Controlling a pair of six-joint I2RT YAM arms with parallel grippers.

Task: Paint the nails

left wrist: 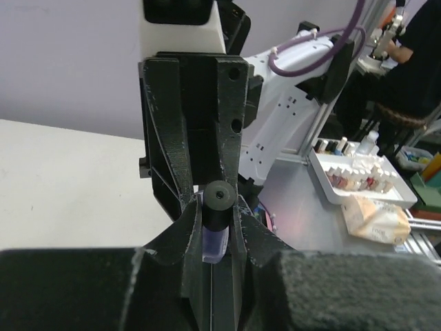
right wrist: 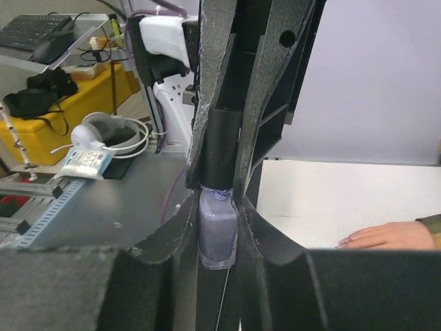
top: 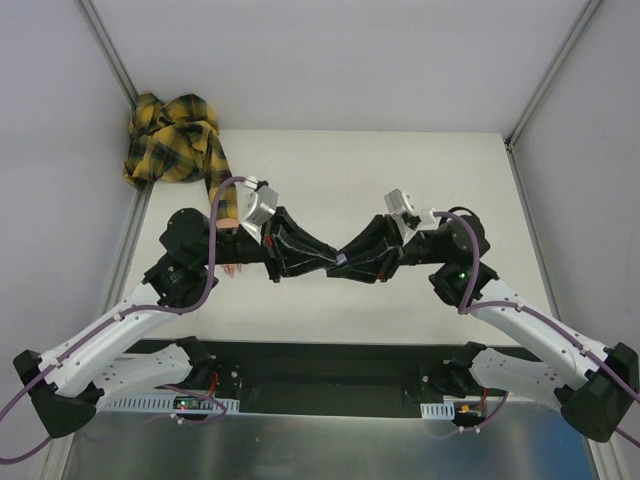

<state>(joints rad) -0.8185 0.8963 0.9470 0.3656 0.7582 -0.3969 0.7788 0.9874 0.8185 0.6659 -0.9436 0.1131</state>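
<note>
The task is at its opening step, and no painting is under way. The two tools meet tip to tip above the table [top: 400,180]. The right gripper [top: 358,262] is clamped on the lilac glass body of the nail polish bottle [right wrist: 218,238]. The left gripper [top: 322,262] reaches in from the opposite side, and its fingers are pressed against both sides of the long black cap [right wrist: 222,148]. The cap sits slightly raised on the bottle neck, and no brush is out.

What is left, by my reading, is to twist the cap free, draw out the brush, carry it over and coat each nail.

The fake hand [right wrist: 386,236] lies flat on the table, off to the right of the right gripper's fingers in its own view and well apart from the bottle. From above it is mostly hidden under the left arm's wrist, with the yellow-black plaid sleeve [top: 175,140] bunched in the far corner behind that arm. The nails [right wrist: 342,243] show at the fingertips as pale pink. Whether any carries fresh lilac polish is too small to tell.

No brand or label can be read on the bottle or the cap. Past the left gripper's tips a white tray of polish bottles [left wrist: 324,181] sits off the table, its labels unreadable. A printed packet [right wrist: 86,163] to the left of the right gripper is also too blurred to read.
</note>
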